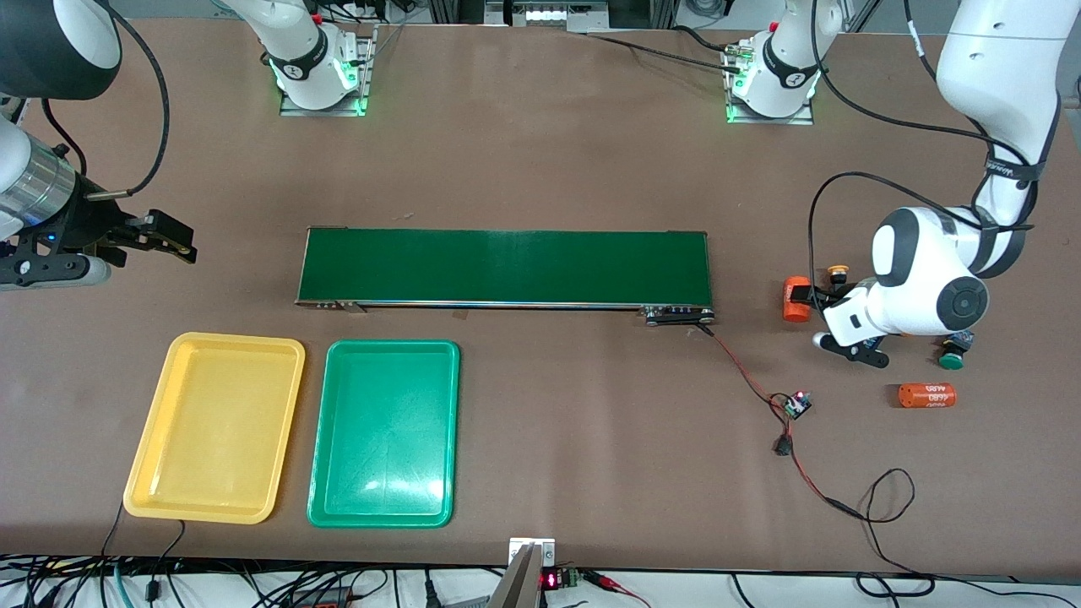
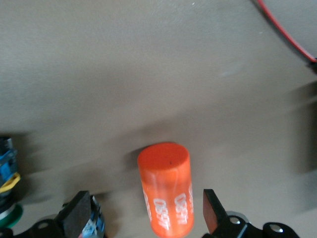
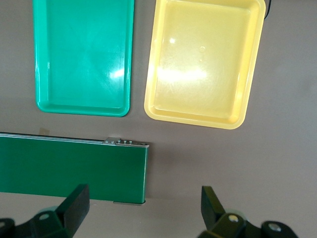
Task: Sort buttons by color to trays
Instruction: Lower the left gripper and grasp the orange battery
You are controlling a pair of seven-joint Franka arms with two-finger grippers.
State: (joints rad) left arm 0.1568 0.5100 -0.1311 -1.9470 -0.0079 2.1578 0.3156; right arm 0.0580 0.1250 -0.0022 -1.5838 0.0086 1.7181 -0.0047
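Left gripper (image 2: 143, 218), fingers spread, straddles an orange cylinder with white print (image 2: 167, 187) at the left arm's end of the table; a green-capped button (image 1: 953, 355) and a yellow-capped button (image 1: 837, 274) lie near. Right gripper (image 3: 141, 208) waits spread over the bare table by the dark-green belt (image 1: 504, 266). Yellow plastic tray (image 1: 216, 426) and green plastic tray (image 1: 385, 432) sit side by side, nearer the front camera.

The table (image 1: 540, 160) is brown. One tray (image 1: 215, 426) is yellow, the other tray (image 1: 384, 435) green. The belt (image 1: 504, 266) is dark green. Two orange cylinders (image 1: 926, 395) carry white print; a red wire (image 1: 743, 371) trails.
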